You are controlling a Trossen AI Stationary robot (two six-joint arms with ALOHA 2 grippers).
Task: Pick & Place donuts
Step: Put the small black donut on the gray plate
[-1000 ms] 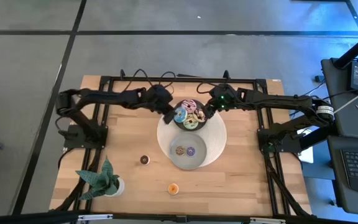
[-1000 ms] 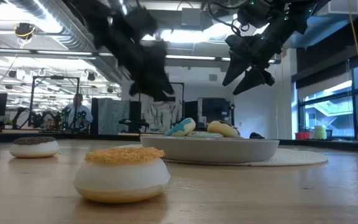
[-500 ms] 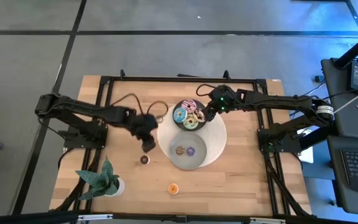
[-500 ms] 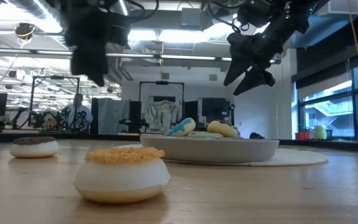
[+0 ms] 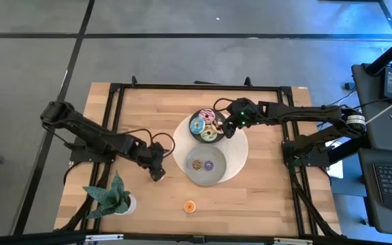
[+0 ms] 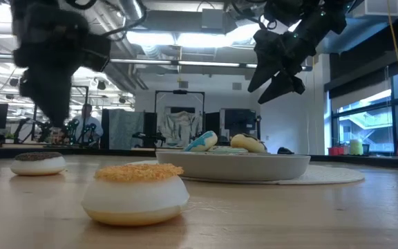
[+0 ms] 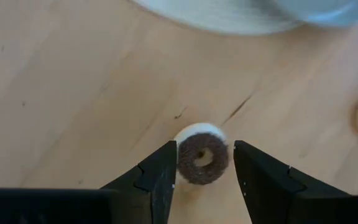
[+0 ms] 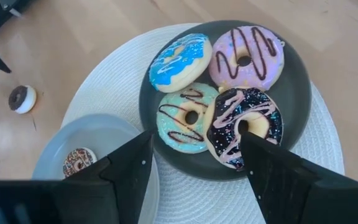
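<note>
Partly done: four big donuts (image 8: 216,90) dished, two minis plated; left end effector (image 7: 204,167) wide over brown mini (image 7: 202,157), orange mini (image 5: 190,205) loose at 6 o'clock on table (image 5: 264,197); right end effector (image 8: 194,155) wide, empty.

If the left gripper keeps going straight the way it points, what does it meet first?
Most likely the brown mini donut: it lies on the table straight ahead of the open left gripper, though the remaining gap is unclear.

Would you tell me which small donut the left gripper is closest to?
The brown mini donut, framed by the open left gripper; the orange one lies apart.
</note>
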